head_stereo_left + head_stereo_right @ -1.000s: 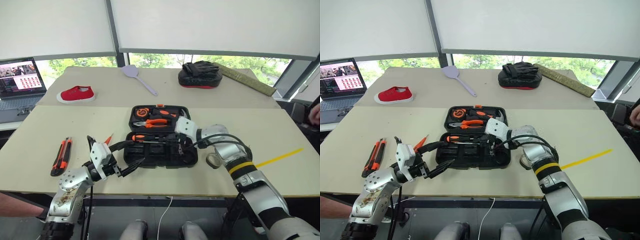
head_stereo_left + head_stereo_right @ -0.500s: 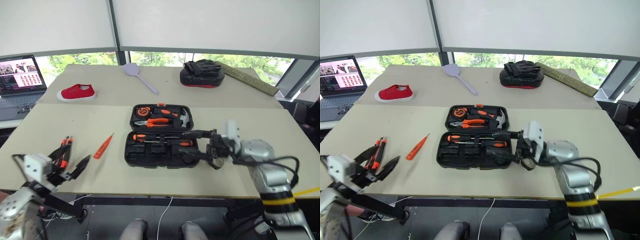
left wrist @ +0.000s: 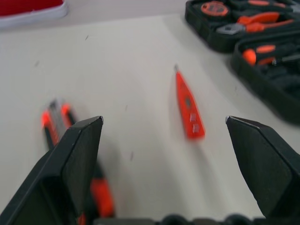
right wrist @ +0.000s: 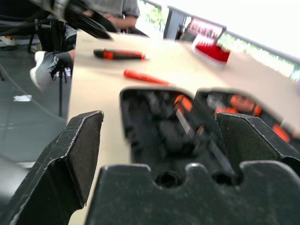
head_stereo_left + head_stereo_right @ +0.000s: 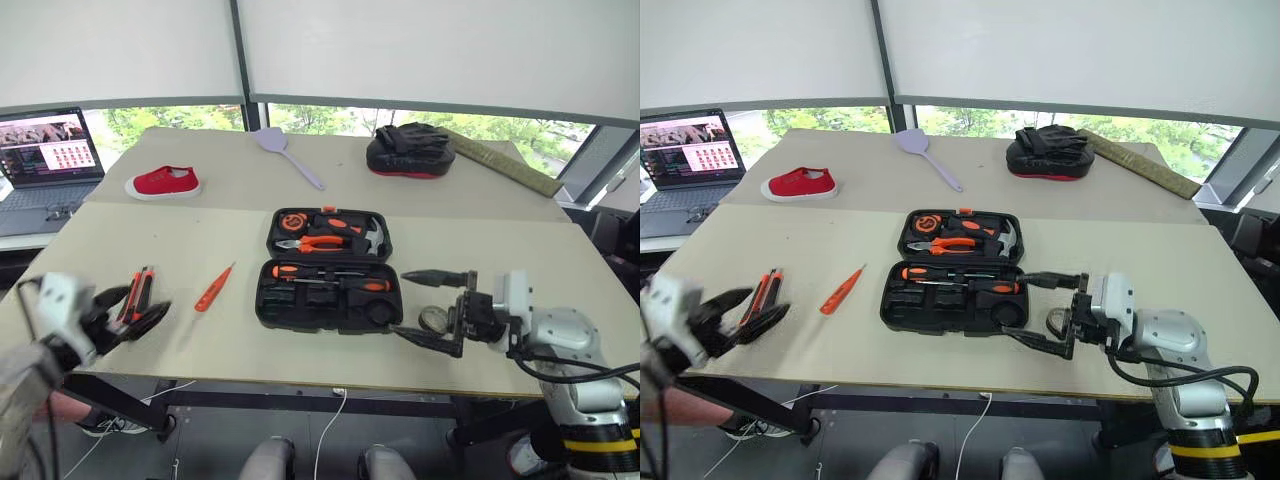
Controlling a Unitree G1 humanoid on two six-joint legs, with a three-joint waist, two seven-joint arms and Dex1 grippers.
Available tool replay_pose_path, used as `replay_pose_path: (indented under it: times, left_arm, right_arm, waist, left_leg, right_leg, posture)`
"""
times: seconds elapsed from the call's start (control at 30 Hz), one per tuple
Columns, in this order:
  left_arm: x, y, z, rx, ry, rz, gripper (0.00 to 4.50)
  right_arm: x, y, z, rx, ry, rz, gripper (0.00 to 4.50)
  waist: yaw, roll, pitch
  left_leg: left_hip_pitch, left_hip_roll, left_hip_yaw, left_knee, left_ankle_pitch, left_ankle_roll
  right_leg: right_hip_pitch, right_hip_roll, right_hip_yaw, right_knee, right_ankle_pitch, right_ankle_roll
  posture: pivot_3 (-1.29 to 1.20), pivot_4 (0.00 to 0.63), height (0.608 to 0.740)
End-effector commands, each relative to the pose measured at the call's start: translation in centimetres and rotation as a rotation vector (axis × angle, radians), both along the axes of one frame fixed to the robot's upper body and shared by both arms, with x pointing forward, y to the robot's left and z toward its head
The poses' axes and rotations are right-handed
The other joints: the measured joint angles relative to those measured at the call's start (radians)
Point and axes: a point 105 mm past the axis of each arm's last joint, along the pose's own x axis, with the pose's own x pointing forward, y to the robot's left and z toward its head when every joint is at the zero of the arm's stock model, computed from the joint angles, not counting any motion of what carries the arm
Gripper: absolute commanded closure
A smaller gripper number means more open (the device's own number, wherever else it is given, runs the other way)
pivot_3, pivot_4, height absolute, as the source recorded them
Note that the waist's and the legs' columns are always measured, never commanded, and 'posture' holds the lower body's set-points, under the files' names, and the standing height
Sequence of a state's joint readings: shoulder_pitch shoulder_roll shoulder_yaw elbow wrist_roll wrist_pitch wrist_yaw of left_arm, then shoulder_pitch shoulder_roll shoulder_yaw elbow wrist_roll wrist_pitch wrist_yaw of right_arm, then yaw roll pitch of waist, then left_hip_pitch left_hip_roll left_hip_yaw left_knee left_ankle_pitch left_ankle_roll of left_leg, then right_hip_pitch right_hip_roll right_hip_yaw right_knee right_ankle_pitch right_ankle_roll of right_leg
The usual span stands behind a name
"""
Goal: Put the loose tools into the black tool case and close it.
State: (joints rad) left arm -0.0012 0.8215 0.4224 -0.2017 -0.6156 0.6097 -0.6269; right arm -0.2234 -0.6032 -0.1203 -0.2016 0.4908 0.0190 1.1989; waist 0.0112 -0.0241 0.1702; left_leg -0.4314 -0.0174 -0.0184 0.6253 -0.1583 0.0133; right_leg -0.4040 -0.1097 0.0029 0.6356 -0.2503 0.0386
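Left eye view: the black tool case (image 5: 328, 270) was seen lying open at the centre of the frame on the pale desk (image 5: 230, 250), with orange-handled tools seated in both halves. The small all-orange screwdriver (image 5: 214, 288) was seen loose on the desk to the left of the case, and the orange-black utility knife (image 5: 139, 292) further left, near the left edge. The left gripper (image 5: 135, 310) was seen at the lower left with its fingers spread apart and nothing between them, just beside the knife. The right gripper (image 5: 430, 310) was seen at the lower right of the case, its fingers spread wide and empty, pointing toward the case. A small grey ring-shaped object (image 5: 434, 320) was seen on the desk between those fingers; what it was could not be told. A red shoe (image 5: 163, 183), a laptop (image 5: 45, 160), a lilac spatula (image 5: 290, 155) and a black padded mitt (image 5: 410, 150) were seen along the upper part of the frame.

Left wrist view: the screwdriver was seen at the centre between the two parted fingers (image 3: 75, 159), and the knife at the lower left, partly hidden behind one finger. The case was seen at the upper right.

Right wrist view: the open case was seen at the centre, blurred, between the parted fingers (image 4: 70, 159). The screwdriver and knife were seen beyond it at the upper left.
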Motion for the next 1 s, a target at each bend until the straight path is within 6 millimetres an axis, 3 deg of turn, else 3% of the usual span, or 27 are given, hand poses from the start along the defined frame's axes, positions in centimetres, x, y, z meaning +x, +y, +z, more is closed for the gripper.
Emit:
replay_pose_path:
  times: [0.03, 0.27, 0.37, 0.5, 0.67, 0.77, 0.87, 1.0]
  left_arm:
    - [1.6, -1.4, -0.7, 0.084, 0.111, 0.004, 0.0]
    - [5.4, -2.8, -4.1, 0.142, 0.245, 0.036, 0.0]
    - [5.2, -3.0, -5.4, 0.156, 0.302, 0.018, 0.76]
    - [3.8, -3.1, -6.1, 0.112, 0.353, -0.041, 2.26]
    - [4.9, -2.9, -3.4, 0.029, 0.231, -0.105, 4.0]
    - [5.6, -4.3, -0.2, 0.019, 0.1, -0.262, 4.05]
    - [5.1, -7.6, 2.9, 0.106, -0.02, -0.548, 4.05]
    - [4.0, -11.9, 3.5, 0.279, -0.029, -0.869, 4.05]
  right_arm:
    - [0.2, 0.8, 1.5, 0.012, -0.075, 0.025, 0.02]
    - [0.9, 2.0, 2.9, 0.017, -0.126, 0.052, 0.02]
    - [0.6, 2.3, 3.2, 0.007, -0.124, 0.077, 0.0]
    - [0.2, 2.2, 3.6, 0.003, -0.127, 0.079, 0.0]
    - [0.0, 1.6, 3.6, -0.005, -0.127, 0.054, 0.0]
    - [-0.1, 0.9, 3.7, -0.012, -0.126, 0.024, 0.0]
    - [-0.2, -0.5, 3.8, -0.044, -0.109, -0.017, 0.0]
    - [0.4, -3.1, 2.7, -0.134, -0.038, -0.106, 0.0]
  waist:
    - [-0.001, 0.0, 0.0]
    - [-0.008, -0.001, 0.001]
    - [-0.006, -0.001, 0.001]
    - [-0.008, -0.001, 0.001]
    - [-0.005, -0.001, 0.001]
    - [0.002, -0.002, 0.001]
    - [0.011, -0.003, 0.002]
    - [0.015, -0.003, 0.002]
  left_leg:
    - [0.0, -0.001, 0.001, 0.0, 0.0, 0.0]
    - [-0.003, -0.001, 0.004, 0.0, 0.003, 0.009]
    - [-0.003, 0.0, 0.004, 0.0, 0.001, 0.009]
    - [-0.002, 0.001, 0.005, 0.0, 0.001, 0.008]
    - [0.0, 0.001, 0.007, 0.0, 0.0, 0.006]
    - [-0.002, 0.0, 0.008, 0.0, 0.0, 0.006]
    - [-0.007, 0.0, 0.008, 0.002, 0.0, 0.006]
    - [-0.01, -0.002, 0.011, 0.003, -0.001, 0.006]
  right_leg:
    - [0.001, 0.001, 0.001, 0.0, 0.003, 0.005]
    - [0.0, 0.01, 0.007, -0.003, 0.008, 0.002]
    - [0.0, 0.011, 0.008, -0.003, 0.008, 0.001]
    - [0.0, 0.01, 0.01, -0.003, 0.009, 0.001]
    - [0.0, 0.005, 0.009, -0.003, 0.009, 0.001]
    - [-0.001, 0.004, 0.008, -0.004, 0.009, 0.001]
    - [-0.003, 0.002, 0.005, -0.005, 0.01, 0.002]
    - [-0.002, -0.001, 0.006, -0.009, 0.011, 0.003]
  posture:
    - [0.0, 0.15, 0.74]
    - [0.0, 0.15, 0.74]
    - [0.0, 0.15, 0.74]
    - [0.0, 0.15, 0.74]
    - [0.0, 0.15, 0.74]
    - [0.0, 0.15, 0.74]
    - [0.0, 0.15, 0.74]
    - [0.0, 0.15, 0.74]
